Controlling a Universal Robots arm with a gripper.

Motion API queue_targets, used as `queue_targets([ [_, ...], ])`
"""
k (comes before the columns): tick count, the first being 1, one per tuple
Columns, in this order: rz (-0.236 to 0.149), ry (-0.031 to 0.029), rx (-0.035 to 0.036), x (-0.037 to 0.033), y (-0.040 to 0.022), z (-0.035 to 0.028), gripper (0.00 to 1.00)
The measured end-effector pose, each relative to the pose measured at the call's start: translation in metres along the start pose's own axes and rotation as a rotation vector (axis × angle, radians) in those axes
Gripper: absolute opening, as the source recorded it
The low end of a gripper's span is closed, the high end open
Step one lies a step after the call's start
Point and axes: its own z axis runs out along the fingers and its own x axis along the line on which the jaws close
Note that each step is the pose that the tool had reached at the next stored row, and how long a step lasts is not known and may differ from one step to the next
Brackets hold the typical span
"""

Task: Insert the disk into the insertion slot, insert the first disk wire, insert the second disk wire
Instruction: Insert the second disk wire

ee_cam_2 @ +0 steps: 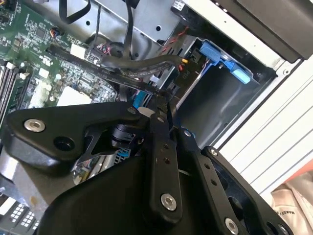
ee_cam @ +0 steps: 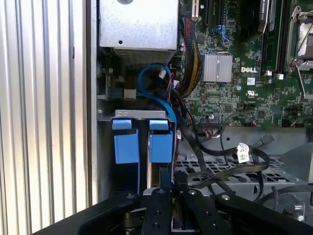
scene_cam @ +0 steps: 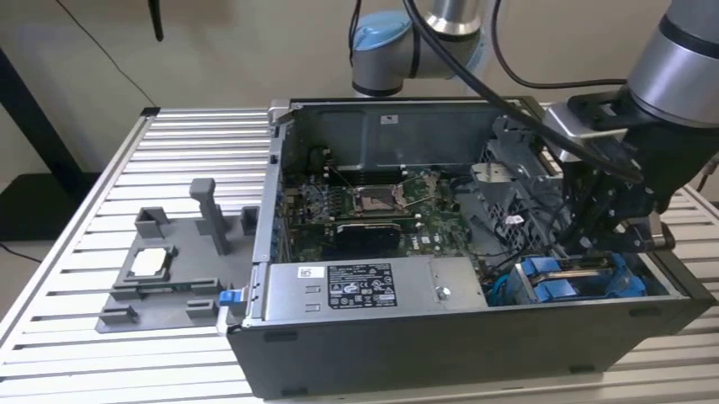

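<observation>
You are looking at the gripper (scene_cam: 601, 240) reaching down inside the open computer case (scene_cam: 472, 353), just above the insertion slot (scene_cam: 573, 278) at the case's front corner on the exterior view's right. The disk (ee_cam: 143, 147) is sitting in that slot, its blue frame tabs side by side and its long axis running from the power supply box (ee_cam: 138, 24) toward the gripper in the first wrist view. The fingers (ee_cam_2: 164, 105) are pressing together on a thin black wire (ee_cam_2: 132, 83). Black cable bundles (ee_cam: 215, 161) are lying beside the slot over the motherboard (scene_cam: 371, 198).
</observation>
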Motion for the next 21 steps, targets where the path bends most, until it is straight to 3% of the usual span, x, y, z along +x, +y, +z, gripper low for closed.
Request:
queue_targets([
  [3, 0.002, 0.0000, 0.0002, 0.0013, -0.0023, 0.0018, 0.16],
  [21, 0.020, 0.0054, 0.0015, 0.0038, -0.0022, 0.0101, 0.16],
])
